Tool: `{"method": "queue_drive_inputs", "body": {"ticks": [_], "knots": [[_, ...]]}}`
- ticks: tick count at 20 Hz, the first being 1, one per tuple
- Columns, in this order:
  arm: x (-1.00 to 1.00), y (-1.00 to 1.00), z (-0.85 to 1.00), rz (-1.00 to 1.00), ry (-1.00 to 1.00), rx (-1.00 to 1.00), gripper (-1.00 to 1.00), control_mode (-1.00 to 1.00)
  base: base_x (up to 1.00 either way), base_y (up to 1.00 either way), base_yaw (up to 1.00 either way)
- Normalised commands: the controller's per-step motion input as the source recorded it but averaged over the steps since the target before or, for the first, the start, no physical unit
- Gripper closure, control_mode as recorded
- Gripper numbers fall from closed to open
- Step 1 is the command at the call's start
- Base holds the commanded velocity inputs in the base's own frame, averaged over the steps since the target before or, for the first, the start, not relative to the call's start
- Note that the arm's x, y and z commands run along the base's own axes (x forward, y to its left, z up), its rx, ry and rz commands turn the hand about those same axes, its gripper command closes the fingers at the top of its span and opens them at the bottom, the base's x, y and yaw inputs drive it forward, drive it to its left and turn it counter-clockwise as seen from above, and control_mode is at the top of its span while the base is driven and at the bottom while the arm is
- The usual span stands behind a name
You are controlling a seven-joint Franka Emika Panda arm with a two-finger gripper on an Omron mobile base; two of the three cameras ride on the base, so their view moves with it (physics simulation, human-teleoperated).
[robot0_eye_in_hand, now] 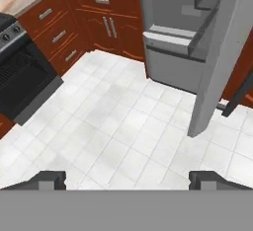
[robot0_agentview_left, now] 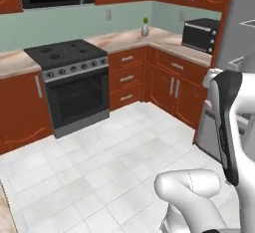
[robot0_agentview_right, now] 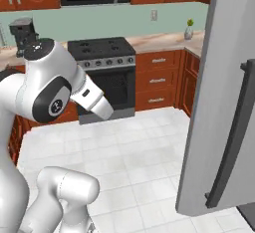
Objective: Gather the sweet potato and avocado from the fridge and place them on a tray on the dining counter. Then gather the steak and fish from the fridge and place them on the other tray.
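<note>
The fridge (robot0_eye_in_hand: 173, 52) stands open across the white tiled floor, at the upper right of the hand view, with pale shelves and a drawer front showing. Its silver-grey door (robot0_agentview_right: 219, 102) is swung out toward me, and the long dark handle (robot0_agentview_right: 234, 137) runs down it. The fridge body (robot0_agentview_left: 239, 33) rises behind my arm at the right edge of the left base view. My gripper (robot0_eye_in_hand: 127, 180) is open and holds nothing, well short of the fridge and above the floor. The sweet potato, avocado, steak, fish and both trays are out of view.
A black stove (robot0_agentview_left: 74, 85) sits in red-brown cabinets along the back wall. A black toaster oven (robot0_agentview_left: 199, 34) stands on the wall counter beside the fridge. White floor tiles (robot0_eye_in_hand: 113, 126) lie open between me and the fridge. A beige counter sliver (robot0_agentview_left: 3, 207) shows at lower left.
</note>
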Motion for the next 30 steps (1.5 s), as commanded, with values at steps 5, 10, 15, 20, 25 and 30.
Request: {"method": "queue_drive_inputs", "body": {"ticks": [5, 10, 15, 20, 25, 30], "knots": [[0.0, 0.0, 0.0, 0.0, 0.0, 0.0, -1.0, 1.0, 0.77, 0.34, -0.49], [0.0, 0.0, 0.0, 0.0, 0.0, 0.0, -1.0, 1.0, 0.54, 0.34, -0.57], [0.0, 0.0, 0.0, 0.0, 0.0, 0.0, -1.0, 1.0, 0.7, 0.4, -0.52], [0.0, 0.0, 0.0, 0.0, 0.0, 0.0, -1.0, 1.0, 0.83, 0.43, -0.48], [0.0, 0.0, 0.0, 0.0, 0.0, 0.0, -1.0, 1.0, 0.83, 0.37, -0.48], [0.0, 0.0, 0.0, 0.0, 0.0, 0.0, -1.0, 1.0, 0.89, 0.1, -0.43]]}}
